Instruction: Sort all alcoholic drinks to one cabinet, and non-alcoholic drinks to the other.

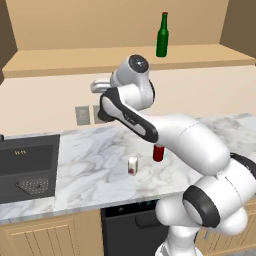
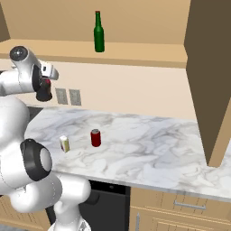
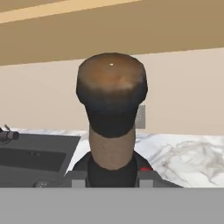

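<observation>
Currently pincer clamps black bottle by its lower body, held high; tilt risks slipping onto worktop.

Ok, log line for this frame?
gripper: shut on squat black bottle, lifted | slim green glass bottle: cabinet shelf | red can: counter

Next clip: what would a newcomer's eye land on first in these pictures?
Probably the slim green glass bottle with a red cap, standing alone in the open light-wood wall cabinet. Next, the gripper held up left of it, shut on a squat black bottle. Below, a short red can and a tiny white carton stand apart on the marble counter.
</observation>
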You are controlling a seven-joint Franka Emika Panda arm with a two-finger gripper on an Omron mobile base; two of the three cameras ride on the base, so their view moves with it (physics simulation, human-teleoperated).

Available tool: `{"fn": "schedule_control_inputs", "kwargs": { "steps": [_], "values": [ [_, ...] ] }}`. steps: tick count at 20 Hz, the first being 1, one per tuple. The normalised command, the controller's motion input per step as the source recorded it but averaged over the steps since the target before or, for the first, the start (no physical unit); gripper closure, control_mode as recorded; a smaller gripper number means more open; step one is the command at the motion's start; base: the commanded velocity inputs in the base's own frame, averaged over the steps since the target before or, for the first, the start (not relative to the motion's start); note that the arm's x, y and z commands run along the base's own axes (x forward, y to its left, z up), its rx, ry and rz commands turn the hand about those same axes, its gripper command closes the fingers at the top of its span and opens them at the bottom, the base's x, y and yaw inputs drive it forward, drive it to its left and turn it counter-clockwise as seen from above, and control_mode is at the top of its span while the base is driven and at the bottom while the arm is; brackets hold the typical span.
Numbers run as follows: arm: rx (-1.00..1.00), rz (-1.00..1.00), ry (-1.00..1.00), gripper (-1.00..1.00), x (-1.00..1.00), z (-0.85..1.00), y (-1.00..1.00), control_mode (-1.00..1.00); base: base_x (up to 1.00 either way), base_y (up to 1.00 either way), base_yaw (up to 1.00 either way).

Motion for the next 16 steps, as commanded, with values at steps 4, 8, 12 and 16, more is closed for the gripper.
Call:
{"fn": "schedule_control_inputs", "kwargs": {
  "steps": [4,8,12,16],
  "values": [
    [0.0,-0.02,0.0,1.0,-0.22,0.39,-0.03,-1.0,0.0,0.0,0.0],
    [-0.01,-0.02,0.0,1.0,-0.17,0.37,-0.01,-1.0,0.0,0.0,0.0],
    [-0.02,-0.03,0.0,1.0,-0.1,0.34,0.0,-1.0,0.0,0.0,0.0],
    [-0.02,-0.03,0.0,1.0,-0.09,0.36,-0.03,-1.0,0.0,0.0,0.0]
  ]
}}
